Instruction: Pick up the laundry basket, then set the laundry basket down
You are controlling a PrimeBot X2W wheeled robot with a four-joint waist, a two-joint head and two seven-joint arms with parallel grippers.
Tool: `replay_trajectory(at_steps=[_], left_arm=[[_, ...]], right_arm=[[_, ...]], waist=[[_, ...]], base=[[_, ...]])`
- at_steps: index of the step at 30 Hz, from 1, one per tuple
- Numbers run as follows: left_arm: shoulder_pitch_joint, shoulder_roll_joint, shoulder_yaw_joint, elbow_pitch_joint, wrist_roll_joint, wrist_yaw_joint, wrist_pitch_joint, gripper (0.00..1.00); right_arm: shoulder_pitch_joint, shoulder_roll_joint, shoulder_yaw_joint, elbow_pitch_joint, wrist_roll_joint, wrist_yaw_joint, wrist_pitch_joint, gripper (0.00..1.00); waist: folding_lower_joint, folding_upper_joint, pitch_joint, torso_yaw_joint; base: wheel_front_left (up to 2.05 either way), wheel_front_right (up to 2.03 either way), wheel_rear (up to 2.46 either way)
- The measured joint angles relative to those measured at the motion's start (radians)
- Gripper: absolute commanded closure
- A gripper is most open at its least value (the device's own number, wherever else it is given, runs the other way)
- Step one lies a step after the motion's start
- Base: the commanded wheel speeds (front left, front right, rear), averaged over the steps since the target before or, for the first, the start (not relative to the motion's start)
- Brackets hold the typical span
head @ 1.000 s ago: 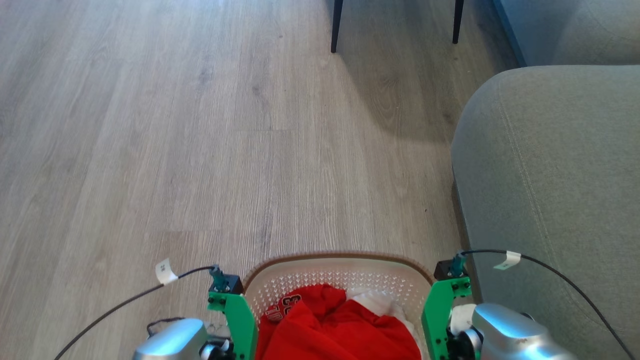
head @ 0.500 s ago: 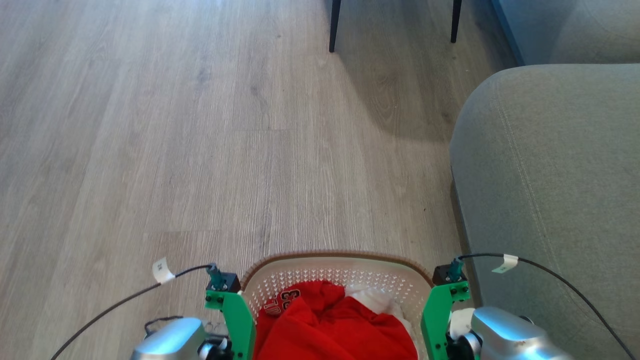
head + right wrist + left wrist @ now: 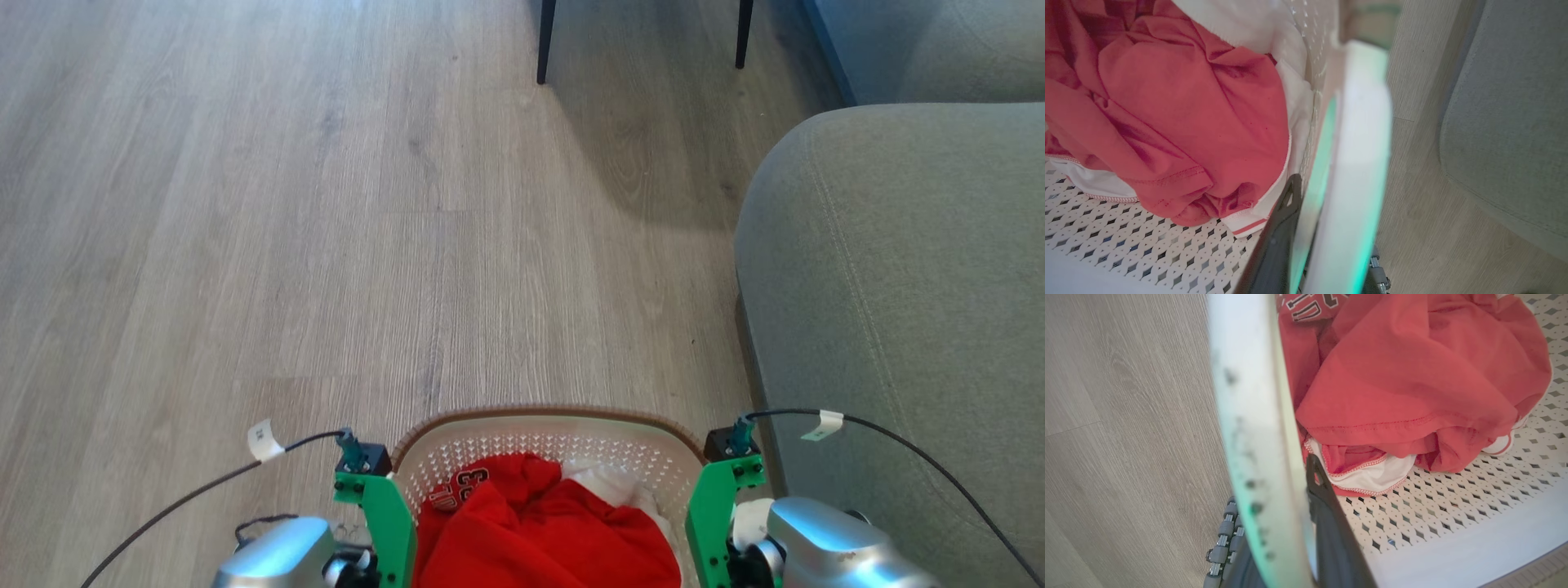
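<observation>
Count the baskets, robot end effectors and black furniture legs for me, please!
laundry basket: 1
End effectors: 2, the left end effector and the right end effector
Black legs: 2, the left leg and the right leg
Total: 5

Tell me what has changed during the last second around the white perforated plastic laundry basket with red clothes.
Almost nothing. The whole head view shifted slightly, so the camera moved. The left gripper and right gripper stay at the sides of the white perforated plastic laundry basket; its red clothes and the grey fabric sofa lie as before.
</observation>
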Motion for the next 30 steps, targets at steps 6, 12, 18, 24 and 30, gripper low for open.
replay_trajectory(at_steps=[6,12,18,24,30], left_arm=[[0.0,-0.002,0.0,0.0,-0.002,0.0,0.005,1.0],[0.0,-0.002,0.0,0.0,-0.003,0.0,0.006,1.0],[0.0,-0.002,0.0,0.0,-0.003,0.0,0.01,1.0],[0.0,-0.002,0.0,0.0,-0.003,0.0,0.01,1.0],[-0.001,-0.002,0.0,0.001,-0.006,0.0,0.013,1.0]], right_arm=[[0.0,0.0,0.011,0.005,0.008,0.0,-0.004,1.0],[-0.001,0.0,0.023,0.005,0.018,0.0,-0.006,1.0],[-0.002,0.0,0.034,0.006,0.026,0.0,-0.006,1.0],[-0.009,0.0,0.041,0.008,0.037,0.0,-0.006,1.0],[-0.01,0.0,0.047,0.009,0.044,0.0,-0.006,1.0]], waist=[[0.0001,0.0,0.001,0.001],[0.0001,0.0,0.001,0.001],[0.0001,0.0,0.001,0.002],[0.0001,0.0,-0.001,0.003],[0.0001,0.0,-0.002,0.003]], base=[[0.0,0.0,0.0],[0.0,0.0,0.0],[0.0,0.0,0.0],[0.0,0.0,0.0],[0.0,0.0,0.0]])
